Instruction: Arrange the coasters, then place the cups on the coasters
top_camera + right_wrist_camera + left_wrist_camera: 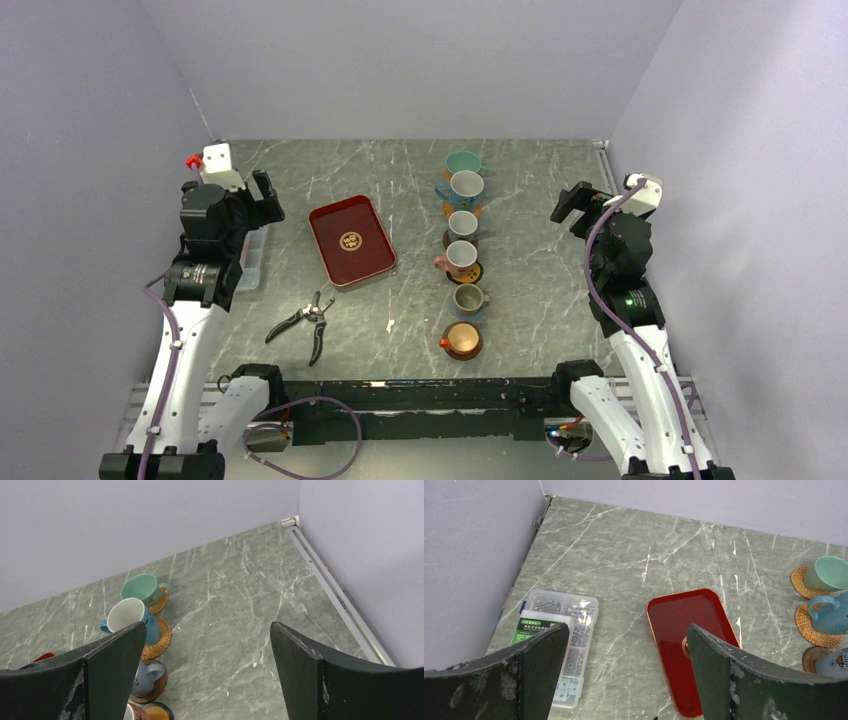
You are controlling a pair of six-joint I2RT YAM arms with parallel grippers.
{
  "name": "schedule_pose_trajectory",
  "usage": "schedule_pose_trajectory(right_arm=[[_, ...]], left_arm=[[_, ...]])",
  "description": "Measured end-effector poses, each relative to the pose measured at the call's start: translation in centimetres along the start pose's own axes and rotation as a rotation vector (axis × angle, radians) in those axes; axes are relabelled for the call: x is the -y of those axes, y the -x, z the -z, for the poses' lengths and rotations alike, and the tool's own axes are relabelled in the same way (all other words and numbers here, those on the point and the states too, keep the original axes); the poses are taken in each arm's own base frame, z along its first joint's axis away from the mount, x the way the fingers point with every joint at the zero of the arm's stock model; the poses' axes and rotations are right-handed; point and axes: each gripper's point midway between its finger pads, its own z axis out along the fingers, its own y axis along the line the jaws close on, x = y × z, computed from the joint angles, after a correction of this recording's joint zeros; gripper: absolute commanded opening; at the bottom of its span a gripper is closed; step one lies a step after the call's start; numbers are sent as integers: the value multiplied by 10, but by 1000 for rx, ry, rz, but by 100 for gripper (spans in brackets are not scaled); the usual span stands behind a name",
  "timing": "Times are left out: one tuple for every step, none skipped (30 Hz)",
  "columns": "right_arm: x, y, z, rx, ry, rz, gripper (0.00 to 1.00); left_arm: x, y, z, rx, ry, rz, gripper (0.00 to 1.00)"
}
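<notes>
Cups (462, 224), six, in one near-to-far column right of centre on the table (560, 300), each standing upright on one of the coasters (798, 580). Far to near: teal cup (463, 162), blue cup (466, 186) with white inside, grey-white cup (146, 672), pink-handled cup (460, 257), olive cup (467, 298), orange-brown cup (461, 339). The two farthest rest on woven orange discs and the grey-white cup on a dark brown one. Left gripper (626, 647): raised over the left side of the table, well apart from the column, jaws spread wide, holding and touching nothing. Right gripper (207, 640): raised to the right of the column, well apart from it, jaws likewise fully parted and empty. Red tray (350, 240): lies flat between the left gripper and the column, skewed to the table edges. Pruning shears (303, 322): near side of the tray, handles apart. Clear parts box (566, 630): holds screws, at the left wall below the left gripper.
</notes>
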Motion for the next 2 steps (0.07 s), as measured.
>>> schedule_pose_trajectory(right_arm=[[0,0,0,0,0,1,100],[0,0,0,0,0,1,100]], left_arm=[[0,0,0,1,0,0,94],[0,1,0,3,-1,1,94]])
